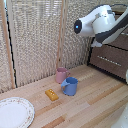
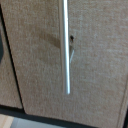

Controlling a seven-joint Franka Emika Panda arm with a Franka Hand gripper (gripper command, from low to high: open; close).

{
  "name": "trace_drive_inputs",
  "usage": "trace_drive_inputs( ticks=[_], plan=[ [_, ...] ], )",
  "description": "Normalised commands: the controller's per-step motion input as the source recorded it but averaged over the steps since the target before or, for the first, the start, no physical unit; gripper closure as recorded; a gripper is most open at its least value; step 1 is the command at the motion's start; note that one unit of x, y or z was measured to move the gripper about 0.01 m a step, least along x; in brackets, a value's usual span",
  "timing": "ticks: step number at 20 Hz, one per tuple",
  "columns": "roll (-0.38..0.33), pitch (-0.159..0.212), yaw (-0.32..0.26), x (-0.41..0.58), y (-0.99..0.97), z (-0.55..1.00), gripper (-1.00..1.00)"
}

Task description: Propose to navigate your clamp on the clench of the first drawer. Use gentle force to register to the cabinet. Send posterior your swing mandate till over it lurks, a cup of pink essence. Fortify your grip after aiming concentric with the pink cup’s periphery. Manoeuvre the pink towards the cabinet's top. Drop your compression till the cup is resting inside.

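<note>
Exterior view: pink cup [image 1: 61, 75] upright on table [image 1: 95, 100], just behind blue mug [image 1: 70, 86]; yellow block [image 1: 51, 94] just beside, plate [image 1: 15, 112] further toward exterior view's left. Cabinet [image 1: 111, 60] at right edge, white arm [image 1: 97, 24] before it. Wrist view: silver handle [image 2: 64, 47] close. Jaws out of sight; state cannot be told.

The pink cup [image 1: 61, 74] is pale pink, the mug [image 1: 70, 86] in front of it is blue, and the small block [image 1: 52, 94] is yellow-orange on the light, striped wooden table [image 1: 95, 102]. The plate [image 1: 15, 112] is white with a speckled rim pattern. The cabinet [image 1: 111, 59] is dark brown with a silver bar handle [image 2: 64, 47], the arm [image 1: 97, 23] white with dark patches, before a beige woven screen [image 1: 35, 35].
</note>
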Motion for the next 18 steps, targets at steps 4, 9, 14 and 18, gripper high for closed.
trace_drive_inputs(
  ticks=[4,9,14,18],
  plan=[
    [-0.093,0.000,0.175,-0.006,-0.53,0.04,-1.00],
    [-0.050,0.022,0.219,-0.002,-0.49,0.01,-1.00],
    [0.028,0.059,0.202,-0.011,-0.56,-0.09,-1.00],
    [0.096,0.012,0.167,0.000,-0.62,-0.06,-1.00]
  ],
)
